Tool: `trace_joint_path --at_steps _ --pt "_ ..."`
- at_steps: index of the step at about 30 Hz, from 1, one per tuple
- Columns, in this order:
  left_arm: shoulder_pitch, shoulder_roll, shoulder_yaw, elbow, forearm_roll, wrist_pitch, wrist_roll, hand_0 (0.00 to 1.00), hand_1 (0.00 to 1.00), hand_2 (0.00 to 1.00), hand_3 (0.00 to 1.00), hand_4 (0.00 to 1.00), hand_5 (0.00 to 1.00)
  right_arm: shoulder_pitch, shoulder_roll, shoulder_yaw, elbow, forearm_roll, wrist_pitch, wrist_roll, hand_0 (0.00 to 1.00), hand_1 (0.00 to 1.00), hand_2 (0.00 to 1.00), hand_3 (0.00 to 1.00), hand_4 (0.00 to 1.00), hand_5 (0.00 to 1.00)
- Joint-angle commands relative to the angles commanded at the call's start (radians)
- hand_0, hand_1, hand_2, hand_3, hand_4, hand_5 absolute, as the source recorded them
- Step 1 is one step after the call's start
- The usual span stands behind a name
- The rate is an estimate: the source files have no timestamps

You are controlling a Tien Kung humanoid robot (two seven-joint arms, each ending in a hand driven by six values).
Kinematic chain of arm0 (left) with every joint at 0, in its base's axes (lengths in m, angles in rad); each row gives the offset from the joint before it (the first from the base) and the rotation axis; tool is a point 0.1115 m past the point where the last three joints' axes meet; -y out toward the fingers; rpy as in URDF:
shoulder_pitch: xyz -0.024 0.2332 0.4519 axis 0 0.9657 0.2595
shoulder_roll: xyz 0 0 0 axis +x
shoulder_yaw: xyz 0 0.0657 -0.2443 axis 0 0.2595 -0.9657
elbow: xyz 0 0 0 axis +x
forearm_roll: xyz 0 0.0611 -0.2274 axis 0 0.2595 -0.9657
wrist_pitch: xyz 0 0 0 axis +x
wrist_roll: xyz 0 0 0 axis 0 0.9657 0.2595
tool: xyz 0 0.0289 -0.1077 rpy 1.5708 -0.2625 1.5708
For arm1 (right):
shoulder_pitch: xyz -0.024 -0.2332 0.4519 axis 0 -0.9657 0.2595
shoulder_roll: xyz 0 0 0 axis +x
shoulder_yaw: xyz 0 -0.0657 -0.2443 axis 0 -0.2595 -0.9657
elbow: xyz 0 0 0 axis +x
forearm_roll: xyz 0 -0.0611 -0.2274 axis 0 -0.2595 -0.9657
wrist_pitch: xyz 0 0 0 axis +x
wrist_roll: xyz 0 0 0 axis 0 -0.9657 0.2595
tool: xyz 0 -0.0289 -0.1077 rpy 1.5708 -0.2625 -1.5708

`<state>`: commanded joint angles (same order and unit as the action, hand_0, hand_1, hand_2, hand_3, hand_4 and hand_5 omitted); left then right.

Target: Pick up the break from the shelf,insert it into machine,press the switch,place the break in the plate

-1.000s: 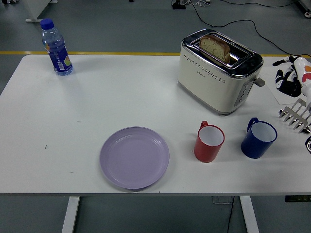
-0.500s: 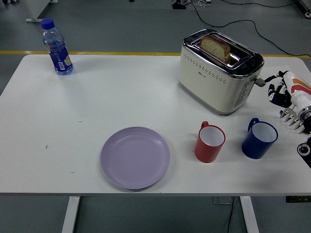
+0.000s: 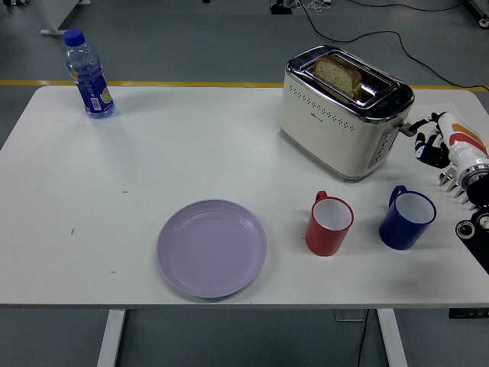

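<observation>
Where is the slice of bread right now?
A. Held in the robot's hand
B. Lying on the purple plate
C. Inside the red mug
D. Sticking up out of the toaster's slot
D: the bread stands partly out of the slot on top of the toaster, while the plate is bare and the right hand beside the toaster's lever holds nothing.

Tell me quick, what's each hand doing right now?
Left hand: not in view.
Right hand: at the table's right edge beside the toaster lever, holding nothing; whether open or shut cannot be told.
</observation>
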<state>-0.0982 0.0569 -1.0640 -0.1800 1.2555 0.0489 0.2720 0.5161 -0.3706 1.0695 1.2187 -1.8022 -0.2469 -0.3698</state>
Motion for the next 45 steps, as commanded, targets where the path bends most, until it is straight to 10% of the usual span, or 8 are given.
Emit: trace_joint_path --at_steps 45 --pt "-0.01 -0.003 0.024 0.0 -0.016 -0.013 0.006 0.679 0.693 0.689 0.559 0.284 0.873 0.037 0.067 -0.062 -0.221 0.007 -0.017 -0.012 0.118 0.016 0.158 0.575 0.385 0.002"
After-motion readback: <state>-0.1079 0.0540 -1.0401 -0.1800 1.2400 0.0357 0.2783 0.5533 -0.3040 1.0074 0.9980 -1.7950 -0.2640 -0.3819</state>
